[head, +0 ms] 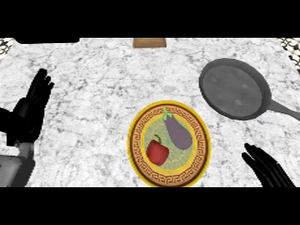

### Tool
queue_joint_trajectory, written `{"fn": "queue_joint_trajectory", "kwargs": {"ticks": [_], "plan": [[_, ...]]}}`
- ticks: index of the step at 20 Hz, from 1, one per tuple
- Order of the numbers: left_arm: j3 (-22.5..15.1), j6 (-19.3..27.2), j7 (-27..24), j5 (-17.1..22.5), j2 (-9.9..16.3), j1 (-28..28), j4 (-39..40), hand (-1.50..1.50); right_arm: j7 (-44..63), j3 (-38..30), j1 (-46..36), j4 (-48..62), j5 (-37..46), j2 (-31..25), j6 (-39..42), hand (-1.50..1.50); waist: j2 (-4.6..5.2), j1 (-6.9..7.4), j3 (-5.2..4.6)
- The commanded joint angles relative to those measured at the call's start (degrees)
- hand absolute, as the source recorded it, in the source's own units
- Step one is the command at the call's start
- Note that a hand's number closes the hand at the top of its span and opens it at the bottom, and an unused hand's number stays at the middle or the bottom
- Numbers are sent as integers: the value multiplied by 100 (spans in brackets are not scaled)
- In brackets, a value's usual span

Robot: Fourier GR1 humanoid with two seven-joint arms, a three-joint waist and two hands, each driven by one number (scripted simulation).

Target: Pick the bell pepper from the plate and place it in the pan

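Open counter [100, 88] lies between the plate [137, 132] and the pan [235, 88], which sit apart. On the plate an eggplant [177, 132] lies just beside the bell pepper [157, 151], crowding its upper right; the pepper's left and lower sides are free. The right robot hand [269, 169] sits right of the plate

1. Even, bright light is washing over the grey-white marbled stone counter [100, 88], leaving no glare.
2. Almost no shadow is falling beside the open black left hand [29, 107].
3. The dark grey round metal pan [233, 88], up beyond the right hand [266, 169], is catching a dull sheen.
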Motion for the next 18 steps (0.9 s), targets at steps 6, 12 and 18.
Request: {"fn": "queue_joint_trajectory", "kwargs": {"ticks": [6,12,18], "plan": [[-21,-183,-68,-3,-142,-191,112,0,3032,570,-895,-1851,1688,37,1836,-150,44,246,-1],[68,-244,58,-81,-108,-237,98,0,4424,1494,-2678,-1191,1734,1054,2712,-150,29,294,23],[98,-207,277,-295,-246,-307,-65,0,4860,1912,-3860,-201,1469,2312,3334,-150,33,264,35]]}}
